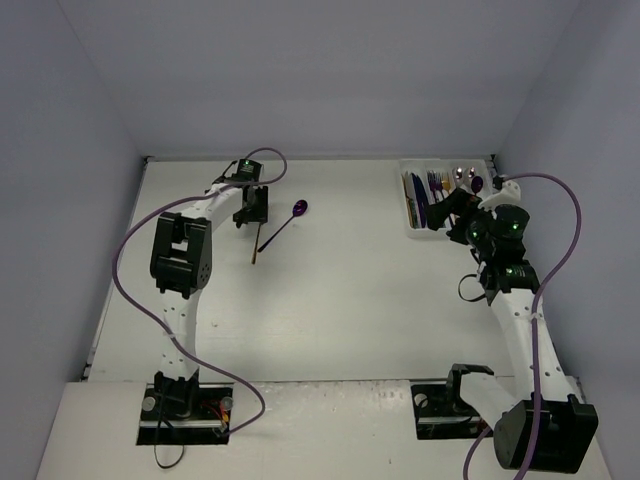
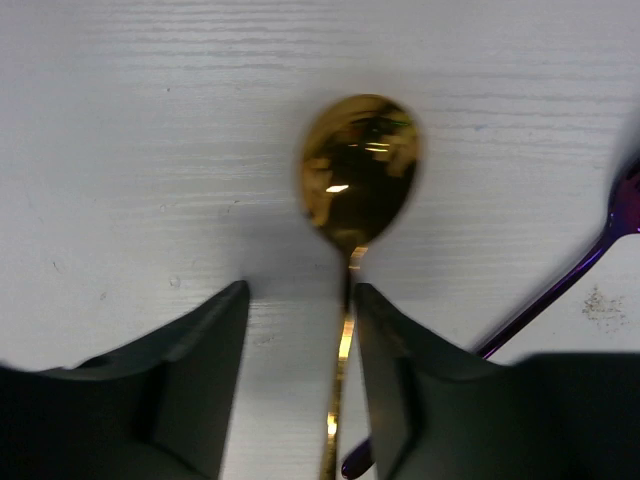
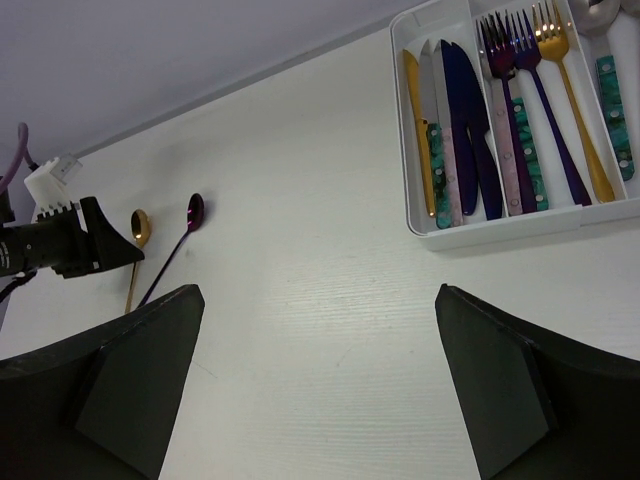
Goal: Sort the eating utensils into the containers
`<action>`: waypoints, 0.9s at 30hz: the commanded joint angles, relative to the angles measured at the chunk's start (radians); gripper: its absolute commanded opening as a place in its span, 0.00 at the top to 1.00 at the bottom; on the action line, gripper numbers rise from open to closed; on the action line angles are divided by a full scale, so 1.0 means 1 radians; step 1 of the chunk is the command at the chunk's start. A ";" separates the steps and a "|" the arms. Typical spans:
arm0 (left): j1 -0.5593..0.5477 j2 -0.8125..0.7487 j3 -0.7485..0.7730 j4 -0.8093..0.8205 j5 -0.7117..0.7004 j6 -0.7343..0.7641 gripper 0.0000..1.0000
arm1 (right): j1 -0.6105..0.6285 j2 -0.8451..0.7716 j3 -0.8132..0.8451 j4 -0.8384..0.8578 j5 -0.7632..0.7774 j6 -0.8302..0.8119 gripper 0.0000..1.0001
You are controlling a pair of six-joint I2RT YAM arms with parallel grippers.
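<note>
On the table [image 2: 120, 120], the gold spoon [image 2: 360, 170] is straddled by the half-spread left gripper [image 2: 302, 300], not pinched; its thin handle could be squeezed out, or the purple spoon [image 2: 560, 290] beside it knocked. The right gripper [image 3: 318, 295] is spread, empty.

The gold spoon [image 2: 360, 170] is mirror-glossy metal. The table [image 2: 140, 130] is matt white with fine grain. The tray [image 3: 520, 230] looks smooth plastic.

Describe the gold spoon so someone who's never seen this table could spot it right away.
On the white table, far left of the tray, two spoons lie by the left gripper. The gold spoon is the left one, its handle between the open fingers; the purple spoon lies to its right.
</note>
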State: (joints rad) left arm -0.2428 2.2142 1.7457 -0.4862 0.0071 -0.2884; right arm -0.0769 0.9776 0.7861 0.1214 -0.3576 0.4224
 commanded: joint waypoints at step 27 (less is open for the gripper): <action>-0.075 -0.436 -0.034 0.022 0.141 -0.356 1.00 | 0.689 0.278 0.204 0.225 0.140 -0.007 0.00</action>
State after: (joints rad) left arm -0.2921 1.9486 1.7348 -0.5311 0.0388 -0.5033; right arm 0.5042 1.1889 0.9112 0.1768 -0.2708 0.3887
